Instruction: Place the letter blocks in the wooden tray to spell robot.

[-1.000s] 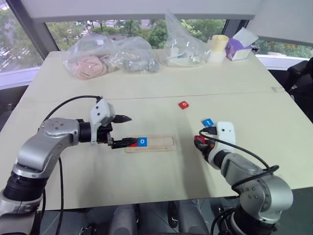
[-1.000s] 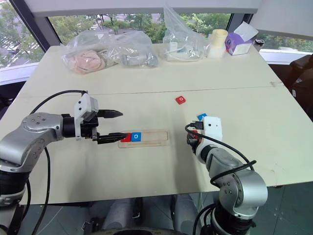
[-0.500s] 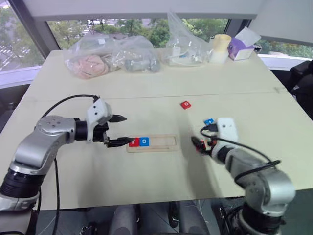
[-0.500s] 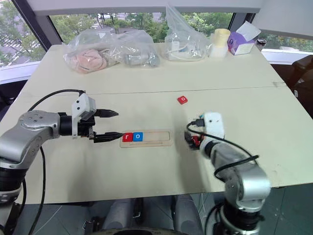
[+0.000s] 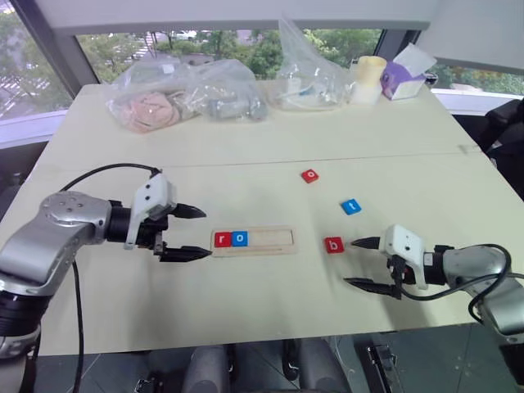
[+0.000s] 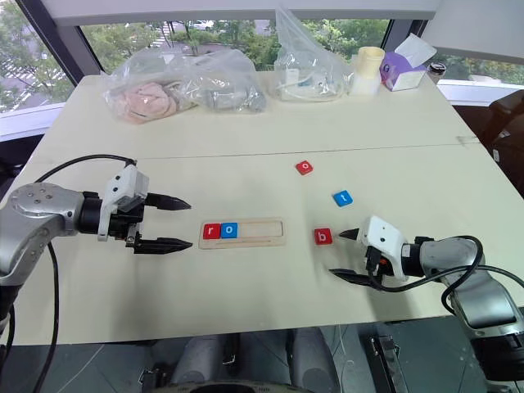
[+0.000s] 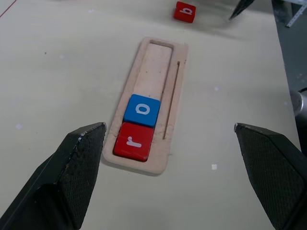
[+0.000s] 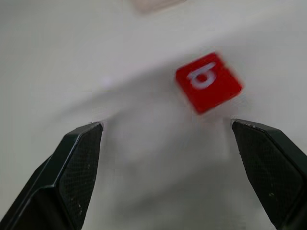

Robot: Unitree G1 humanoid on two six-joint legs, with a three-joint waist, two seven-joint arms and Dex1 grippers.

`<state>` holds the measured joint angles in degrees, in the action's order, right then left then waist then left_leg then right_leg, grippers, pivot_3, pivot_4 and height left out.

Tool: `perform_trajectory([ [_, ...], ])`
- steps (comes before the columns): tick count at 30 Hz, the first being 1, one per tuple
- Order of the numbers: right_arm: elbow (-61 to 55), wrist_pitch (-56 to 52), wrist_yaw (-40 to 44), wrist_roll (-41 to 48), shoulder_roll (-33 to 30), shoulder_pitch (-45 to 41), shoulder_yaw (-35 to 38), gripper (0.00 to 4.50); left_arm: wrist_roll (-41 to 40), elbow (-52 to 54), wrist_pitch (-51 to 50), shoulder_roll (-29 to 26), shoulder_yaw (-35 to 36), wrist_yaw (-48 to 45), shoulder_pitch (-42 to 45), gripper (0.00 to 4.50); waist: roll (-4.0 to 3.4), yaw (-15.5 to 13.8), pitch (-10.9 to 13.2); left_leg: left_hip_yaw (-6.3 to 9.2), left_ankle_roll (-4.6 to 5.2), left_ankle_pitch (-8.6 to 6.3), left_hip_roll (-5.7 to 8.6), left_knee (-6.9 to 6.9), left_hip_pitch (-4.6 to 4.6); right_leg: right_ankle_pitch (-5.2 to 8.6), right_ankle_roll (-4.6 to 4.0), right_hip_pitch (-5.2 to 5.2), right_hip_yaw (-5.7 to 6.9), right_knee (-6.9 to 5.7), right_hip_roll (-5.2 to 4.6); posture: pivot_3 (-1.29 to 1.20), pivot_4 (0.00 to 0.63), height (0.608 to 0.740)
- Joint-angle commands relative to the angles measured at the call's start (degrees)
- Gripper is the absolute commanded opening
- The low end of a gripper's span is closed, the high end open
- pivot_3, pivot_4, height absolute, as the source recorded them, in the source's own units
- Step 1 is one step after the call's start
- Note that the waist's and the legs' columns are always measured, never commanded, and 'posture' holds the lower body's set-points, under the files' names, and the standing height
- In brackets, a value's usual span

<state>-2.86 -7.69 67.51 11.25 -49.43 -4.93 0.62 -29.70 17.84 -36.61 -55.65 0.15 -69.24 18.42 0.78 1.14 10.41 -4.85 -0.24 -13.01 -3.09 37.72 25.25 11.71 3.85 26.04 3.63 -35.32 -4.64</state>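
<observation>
Wooden tray (image 5: 252, 240) holds red r (image 5: 222, 239) and blue o (image 5: 239, 238) at its left end; three slots bare. My left gripper (image 5: 187, 232) hovers just off that end, fingers spread, empty. My right gripper (image 5: 361, 263) sits low near the red b (image 5: 333, 245), fingers wide apart, gripping nothing; b lies flat on the table (image 5: 270, 147), between tray and gripper. Blue t (image 5: 350, 206) and red o (image 5: 309, 175) lie beyond. Step in hand, I judge: b. Next move calls for straddling b, closing, carrying to the third slot beside o.
</observation>
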Motion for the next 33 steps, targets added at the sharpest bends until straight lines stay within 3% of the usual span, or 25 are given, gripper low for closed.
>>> perform_trajectory([
  [1, 7.70, 8.09, 1.27, -1.92, 1.17, -4.62, -1.59, 4.37, -0.81, 3.77, -0.57, -0.61, 2.77, 1.97, -2.24, 4.50, 0.03, -0.11, 0.01, 0.03, 0.00, 0.00, 0.01, 0.04, 0.01, 0.00, 0.00, 0.00, 0.00, -0.05, 0.00, 0.00, 0.150, 0.739],
  [8, 20.31, 14.49, 3.61, -3.09, 4.84, -12.71, -5.09, 4.37, -2.46, 7.56, -2.35, -1.29, 5.58, 4.37, -6.66, 4.50, 0.11, -0.23, 0.03, 0.18, -0.01, -0.01, -0.02, 0.24, -0.15, -0.01, -0.03, -0.33, 0.05, -0.09, 0.02, 0.00, 0.150, 0.739],
  [15, 23.03, 16.88, 6.21, -1.87, 6.25, -15.64, -5.97, 1.13, -3.20, 8.74, -3.10, -1.90, 7.57, 5.59, -9.28, 4.50, 0.10, -0.33, 0.05, 0.29, -0.05, -0.03, -0.07, 0.22, -0.65, -0.02, -0.03, -0.75, 0.04, -0.08, -0.03, 0.00, 0.150, 0.739],
  [18, 17.33, 12.51, 6.24, -0.94, 5.76, -15.54, -6.25, 1.14, -3.04, 8.38, -2.63, -1.86, 7.64, 5.89, -9.83, 4.50, 0.09, -0.35, 0.05, 0.28, -0.05, -0.03, -0.08, 0.22, -0.66, -0.02, -0.04, -0.75, 0.04, -0.08, -0.03, 0.00, 0.150, 0.739],
  [24, 0.52, -8.22, 4.58, 3.51, 9.09, -23.77, -10.00, 1.14, -2.65, 7.12, -2.26, -1.90, 6.71, 5.64, -8.78, 4.50, -0.12, -0.19, 0.18, 0.15, -0.05, -0.03, -0.24, 0.18, -0.65, -0.09, -0.16, -0.61, 0.01, -0.14, 0.04, 0.00, 0.150, 0.739],
  [33, 3.06, -12.43, 1.22, -5.23, 16.56, -31.49, -22.17, 1.14, -2.89, 8.51, -2.84, -2.40, 8.12, 6.91, -11.54, 4.50, -0.13, -0.61, 0.18, 0.06, -0.12, -0.07, -0.33, 0.02, -0.52, -0.22, -0.38, -0.54, 0.07, 0.11, -0.04, 0.00, 0.150, 0.739],
])
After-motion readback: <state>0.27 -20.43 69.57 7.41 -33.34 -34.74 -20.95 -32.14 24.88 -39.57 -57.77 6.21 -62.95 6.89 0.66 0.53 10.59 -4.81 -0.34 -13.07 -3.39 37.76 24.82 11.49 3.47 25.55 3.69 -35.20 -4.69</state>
